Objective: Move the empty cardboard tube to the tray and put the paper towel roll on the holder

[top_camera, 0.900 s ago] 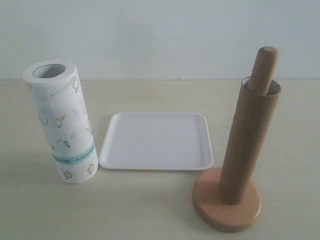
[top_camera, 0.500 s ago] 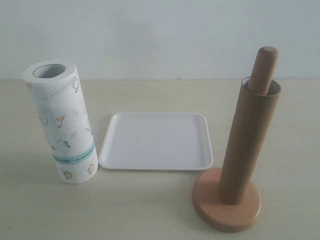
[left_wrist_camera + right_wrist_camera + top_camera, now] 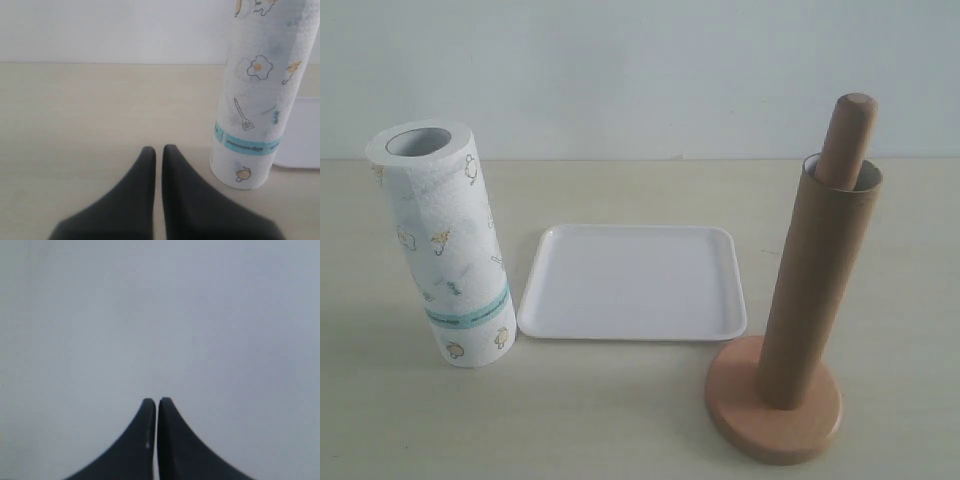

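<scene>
The empty cardboard tube (image 3: 818, 290) stands slipped over the pole of the wooden holder (image 3: 775, 410) at the right; the pole's rounded top (image 3: 850, 125) pokes out above it. The white tray (image 3: 633, 282) lies flat in the middle. The paper towel roll (image 3: 445, 245) stands upright at the left, also seen in the left wrist view (image 3: 260, 95). My left gripper (image 3: 158, 150) is shut, empty, low over the table, apart from the roll. My right gripper (image 3: 157, 402) is shut and faces only a blank grey wall. Neither gripper appears in the exterior view.
A beige tabletop (image 3: 640, 430) carries everything, with a pale wall (image 3: 640, 70) behind it. A corner of the tray (image 3: 302, 135) shows beyond the roll in the left wrist view.
</scene>
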You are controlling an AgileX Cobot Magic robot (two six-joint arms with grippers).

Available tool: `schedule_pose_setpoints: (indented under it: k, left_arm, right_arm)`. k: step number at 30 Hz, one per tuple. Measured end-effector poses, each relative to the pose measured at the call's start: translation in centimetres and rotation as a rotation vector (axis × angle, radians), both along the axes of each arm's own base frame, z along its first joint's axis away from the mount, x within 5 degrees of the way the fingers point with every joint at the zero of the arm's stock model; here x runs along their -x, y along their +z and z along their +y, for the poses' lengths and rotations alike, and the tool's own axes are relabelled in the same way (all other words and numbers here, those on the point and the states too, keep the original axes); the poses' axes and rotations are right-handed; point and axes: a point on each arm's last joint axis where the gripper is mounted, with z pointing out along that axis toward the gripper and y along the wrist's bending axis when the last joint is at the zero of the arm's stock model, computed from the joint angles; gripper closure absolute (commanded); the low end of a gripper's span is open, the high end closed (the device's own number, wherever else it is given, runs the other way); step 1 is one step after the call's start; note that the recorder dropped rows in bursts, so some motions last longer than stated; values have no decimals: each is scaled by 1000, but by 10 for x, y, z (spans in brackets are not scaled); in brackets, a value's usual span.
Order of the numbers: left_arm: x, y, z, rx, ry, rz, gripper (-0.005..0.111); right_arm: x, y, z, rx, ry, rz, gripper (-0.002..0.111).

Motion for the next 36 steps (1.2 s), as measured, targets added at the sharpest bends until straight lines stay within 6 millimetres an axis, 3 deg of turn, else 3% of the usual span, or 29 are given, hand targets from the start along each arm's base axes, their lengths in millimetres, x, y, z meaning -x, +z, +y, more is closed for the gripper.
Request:
schedule_pose_setpoints:
  k: [3, 7, 12, 25, 36]
  left_arm:
    - [0, 0, 0, 0, 0, 0, 103]
    - [0, 0, 0, 0, 0, 0, 103]
    - [0, 0, 0, 0, 0, 0, 103]
    - [0, 0, 0, 0, 0, 0, 103]
    - [0, 0, 0, 0, 0, 0, 103]
  right_arm:
    - [2, 26, 0, 2, 4, 18, 107]
    - [-12, 39, 2, 18, 14, 262, 107]
    - [-28, 31, 3, 30, 19, 460, 107]
    - [-32, 44, 3, 12, 16, 324, 107]
    - [-73, 28, 6, -9, 32, 495, 107]
